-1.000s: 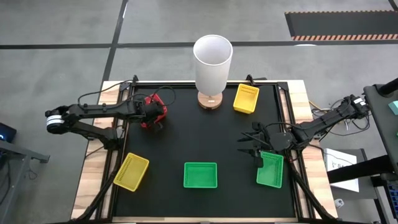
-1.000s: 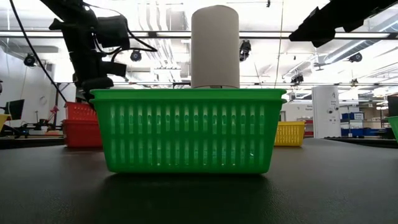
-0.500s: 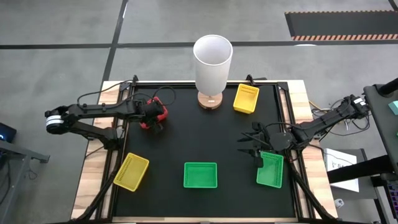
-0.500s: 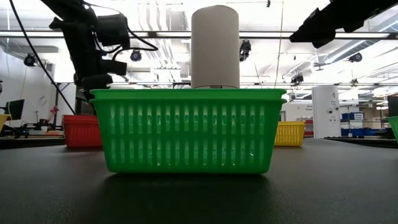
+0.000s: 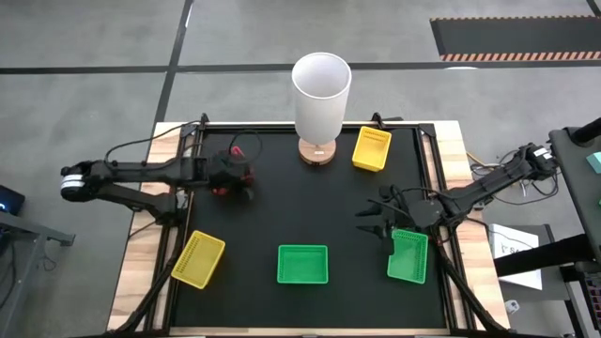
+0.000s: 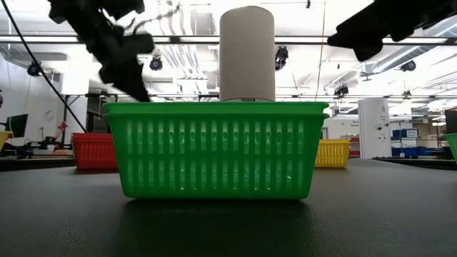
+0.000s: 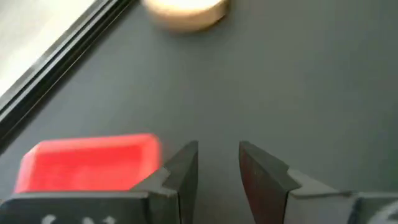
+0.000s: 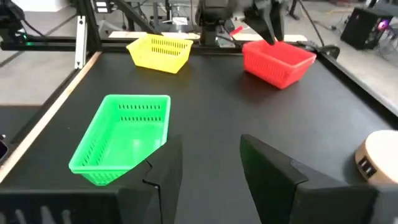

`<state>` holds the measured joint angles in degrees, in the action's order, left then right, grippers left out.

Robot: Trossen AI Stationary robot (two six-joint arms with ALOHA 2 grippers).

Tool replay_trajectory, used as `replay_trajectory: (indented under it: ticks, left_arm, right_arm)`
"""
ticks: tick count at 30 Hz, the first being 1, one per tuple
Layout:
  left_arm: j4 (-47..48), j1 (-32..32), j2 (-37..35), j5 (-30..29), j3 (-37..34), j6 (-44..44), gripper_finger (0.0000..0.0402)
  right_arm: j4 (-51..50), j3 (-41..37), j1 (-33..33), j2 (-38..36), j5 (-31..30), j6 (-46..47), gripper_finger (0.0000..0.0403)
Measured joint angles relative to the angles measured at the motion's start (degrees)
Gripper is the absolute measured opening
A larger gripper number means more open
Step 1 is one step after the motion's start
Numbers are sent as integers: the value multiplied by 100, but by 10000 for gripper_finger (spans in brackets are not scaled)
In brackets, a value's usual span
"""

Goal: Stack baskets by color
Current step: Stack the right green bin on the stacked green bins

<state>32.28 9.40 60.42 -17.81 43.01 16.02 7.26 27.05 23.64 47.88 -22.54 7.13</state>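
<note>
A red basket (image 8: pixel 277 61) stands at the table's far left, also seen at table height (image 6: pixel 93 150). My left gripper (image 7: pixel 217 168) hangs open above it, over its right side, with nothing between the fingers; in the high view my left gripper (image 5: pixel 232 176) hides most of it. My right gripper (image 8: pixel 211 165) stands open above the table at the right, beside a green basket (image 5: pixel 408 254) and touching nothing. A second green basket (image 5: pixel 302 264) lies near the front middle. One yellow basket (image 5: pixel 198 259) lies front left, and another yellow basket (image 5: pixel 371 148) lies far right.
A tall white cylinder (image 5: pixel 321 94) on a wooden base stands at the far middle, between the red basket and the far yellow one. The black mat's middle (image 5: pixel 310 202) is bare. Raised rails (image 5: pixel 183 202) frame the mat.
My left gripper has let go of a red basket, which has sunk from its raised place onto the red one below. The gripper has then risen clear of it, swung its fingers a little toward the table's middle and tipped up toward level.
</note>
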Motion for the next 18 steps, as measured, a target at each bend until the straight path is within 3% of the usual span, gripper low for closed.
replay_trajectory:
  ticks: [6, 12, 18]
  left_arm:
    - [-1516, -1146, -32, -125, -209, -42, 100]
    - [-2762, -1975, 153, -171, -257, -618, 100]
    - [-3720, -2237, 288, -179, -261, -1504, 100]
  right_arm:
    - [518, -7, 0, 479, 1, 341, 110]
    - [773, 336, 13, 1097, 53, 435, 74]
    - [541, 1065, 80, 1705, 843, 595, 47]
